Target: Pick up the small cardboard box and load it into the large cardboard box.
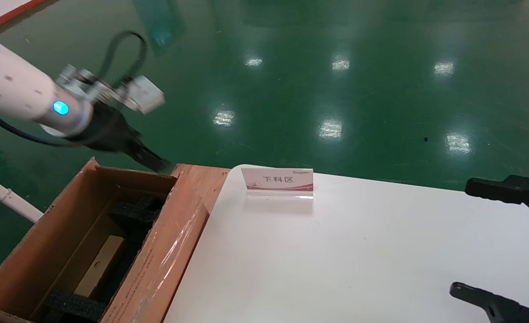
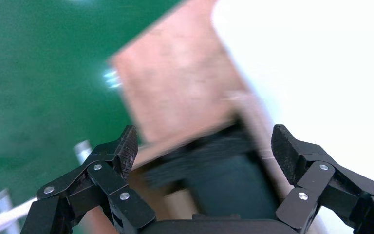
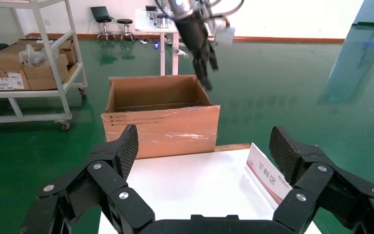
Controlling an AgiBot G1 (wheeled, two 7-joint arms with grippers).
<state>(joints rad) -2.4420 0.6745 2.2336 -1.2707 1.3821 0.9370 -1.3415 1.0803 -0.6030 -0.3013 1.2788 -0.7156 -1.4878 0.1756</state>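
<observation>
The large cardboard box [image 1: 165, 251] is reddish brown with a glossy clear tape sheen down its side and black foam [image 1: 134, 211] inside; a paler tan small cardboard box [image 1: 100, 264] lies in it. The table [image 1: 358, 260] is plain white, the floor [image 1: 336, 67] shiny deep green. A sign stand [image 1: 277, 181] is white with a pink band and dark characters. Both the left gripper [image 2: 204, 151] and right gripper [image 3: 202, 148] are black

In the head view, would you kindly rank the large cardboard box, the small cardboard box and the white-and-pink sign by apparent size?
1. Large cardboard box, by far the biggest, though it is also nearest the camera.
2 and 3. Sign and small cardboard box: unsure. They cover similar areas, and the small box is partly hidden inside the large one.
</observation>
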